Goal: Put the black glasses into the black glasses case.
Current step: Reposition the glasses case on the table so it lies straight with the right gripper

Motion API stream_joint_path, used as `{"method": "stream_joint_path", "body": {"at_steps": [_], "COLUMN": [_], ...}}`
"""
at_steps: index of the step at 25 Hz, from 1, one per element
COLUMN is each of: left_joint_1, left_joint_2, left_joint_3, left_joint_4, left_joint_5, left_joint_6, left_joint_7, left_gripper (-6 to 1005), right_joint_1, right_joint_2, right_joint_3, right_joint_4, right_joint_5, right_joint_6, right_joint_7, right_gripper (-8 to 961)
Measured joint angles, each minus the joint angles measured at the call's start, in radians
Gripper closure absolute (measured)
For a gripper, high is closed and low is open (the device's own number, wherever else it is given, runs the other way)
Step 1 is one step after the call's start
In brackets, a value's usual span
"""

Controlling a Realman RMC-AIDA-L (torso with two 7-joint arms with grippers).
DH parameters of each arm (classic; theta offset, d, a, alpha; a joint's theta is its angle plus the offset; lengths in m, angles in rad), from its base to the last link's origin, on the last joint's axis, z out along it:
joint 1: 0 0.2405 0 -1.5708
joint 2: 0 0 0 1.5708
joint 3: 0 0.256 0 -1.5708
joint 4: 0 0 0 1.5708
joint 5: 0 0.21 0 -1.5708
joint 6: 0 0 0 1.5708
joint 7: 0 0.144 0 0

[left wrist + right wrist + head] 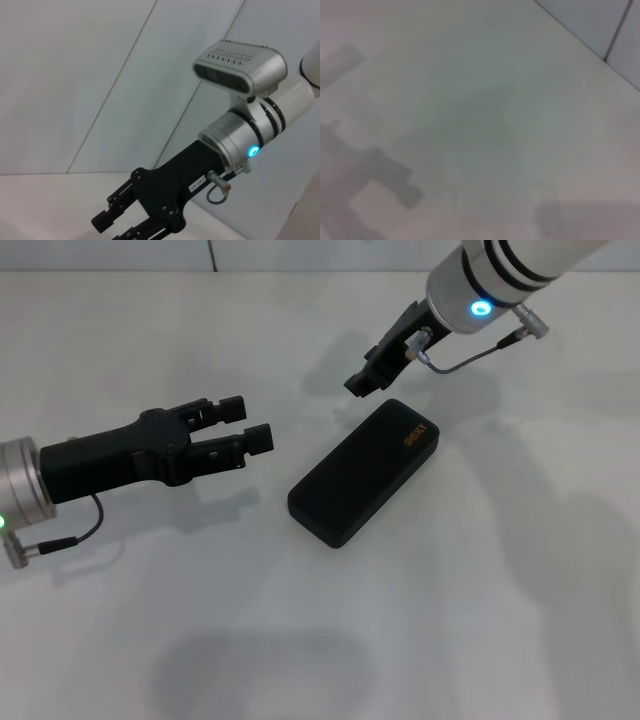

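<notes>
The black glasses case (365,472) lies closed on the white table, slanted, with its orange lettering at the far right end. The black glasses are out of view. My left gripper (248,422) hovers to the left of the case, a short gap away, open with nothing between its fingers. My right gripper (366,379) hangs just beyond the case's far end, slightly above the table. The left wrist view shows the right gripper (116,227) and its wrist camera against the wall. The right wrist view holds only bare table, shadows and a corner of the wall.
The white table (480,620) stretches all around the case. A grey tiled wall (210,252) runs along the far edge.
</notes>
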Motion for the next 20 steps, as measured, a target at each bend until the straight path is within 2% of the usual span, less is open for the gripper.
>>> {"method": "stream_joint_path", "body": {"at_steps": [9,20], "left_joint_1": [0.006,0.010], "left_joint_2": [-0.006,-0.012], "left_joint_3": [0.000,0.000], "left_joint_4": [-0.003,-0.003], "left_joint_5": [-0.001,-0.004], "left_joint_6": [0.000,-0.001], "left_joint_7": [-0.004,-0.009], "left_gripper": [121,121], "right_joint_1": [-0.037,-0.062], "right_joint_2": [0.001,0.001], "right_joint_3": [-0.034,-0.115], "right_joint_4": [0.014,0.011], "right_joint_5": [0.002,0.010], "right_joint_6": [0.090,0.109], "right_joint_7": [0.000,0.012], "right_gripper": [493,493]}}
